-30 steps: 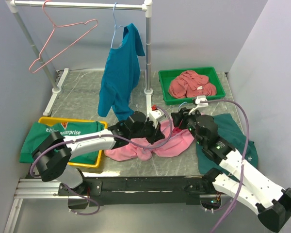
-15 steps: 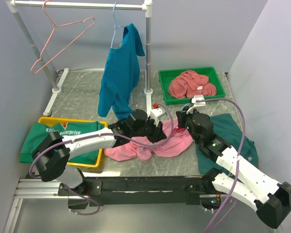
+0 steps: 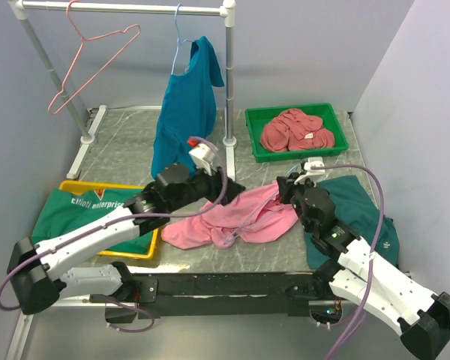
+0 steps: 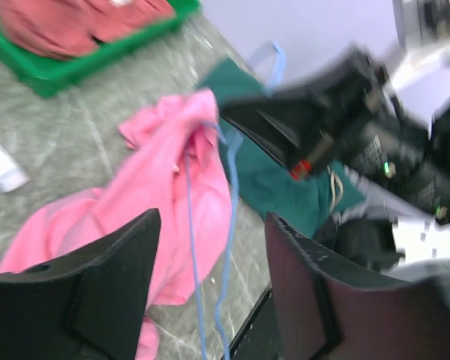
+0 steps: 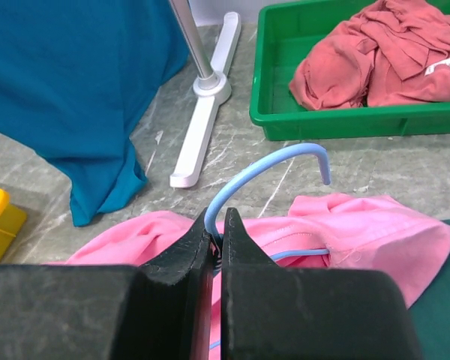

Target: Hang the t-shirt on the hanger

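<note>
mid-frame on the bench (image 3: 127, 142), the pink t-shirt (image 3: 240, 221) lies crumpled, likely soft and light; grip its collar. the stiff light-blue wire hanger (image 5: 266, 164) is clenched at its neck by the right end effector (image 5: 216, 225); left end effector (image 4: 210, 217) hangs released.

A robot lab cell — bare walls (image 3: 307, 45) box in a marbled table (image 3: 127, 139). Pipe rack (image 3: 135, 8) at eleven o'clock, green tray (image 3: 296, 155) at two.

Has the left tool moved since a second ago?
Yes. The left tool has pulled back off the pink t-shirt, up and left in the top view, toward the rack post's foot.
</note>
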`<action>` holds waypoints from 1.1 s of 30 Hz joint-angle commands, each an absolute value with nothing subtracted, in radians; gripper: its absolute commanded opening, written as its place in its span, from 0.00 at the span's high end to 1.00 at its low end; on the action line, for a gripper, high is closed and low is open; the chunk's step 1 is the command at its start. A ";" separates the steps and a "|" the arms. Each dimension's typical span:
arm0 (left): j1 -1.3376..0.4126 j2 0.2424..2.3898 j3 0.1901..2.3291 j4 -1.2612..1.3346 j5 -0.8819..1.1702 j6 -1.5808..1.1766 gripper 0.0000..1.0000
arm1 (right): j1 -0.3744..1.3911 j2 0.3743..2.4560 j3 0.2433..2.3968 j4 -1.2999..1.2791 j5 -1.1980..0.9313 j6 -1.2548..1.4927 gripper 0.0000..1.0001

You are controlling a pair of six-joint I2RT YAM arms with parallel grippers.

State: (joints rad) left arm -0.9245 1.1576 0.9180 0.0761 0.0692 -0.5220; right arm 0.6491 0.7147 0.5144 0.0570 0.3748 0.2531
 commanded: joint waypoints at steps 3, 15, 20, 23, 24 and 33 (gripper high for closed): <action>-0.885 1.189 0.870 -0.074 0.029 -0.597 0.44 | 0.655 0.609 0.445 0.138 0.429 0.288 1.00; -1.023 1.526 1.012 -0.112 -0.030 -0.568 0.41 | 0.657 0.465 0.338 0.166 0.469 0.336 1.00; -1.063 1.611 1.071 -0.129 -0.128 -0.566 0.42 | 0.658 0.463 0.337 0.164 0.471 0.341 1.00; -1.081 1.655 1.107 -0.147 -0.181 -0.563 0.41 | 0.658 0.462 0.336 0.169 0.468 0.341 1.00; -1.084 1.678 1.124 -0.149 -0.192 -0.561 0.41 | 0.660 0.463 0.336 0.170 0.469 0.341 1.00; -1.115 1.796 1.201 -0.216 -0.353 -0.540 0.46 | 0.660 0.463 0.342 0.169 0.468 0.341 1.00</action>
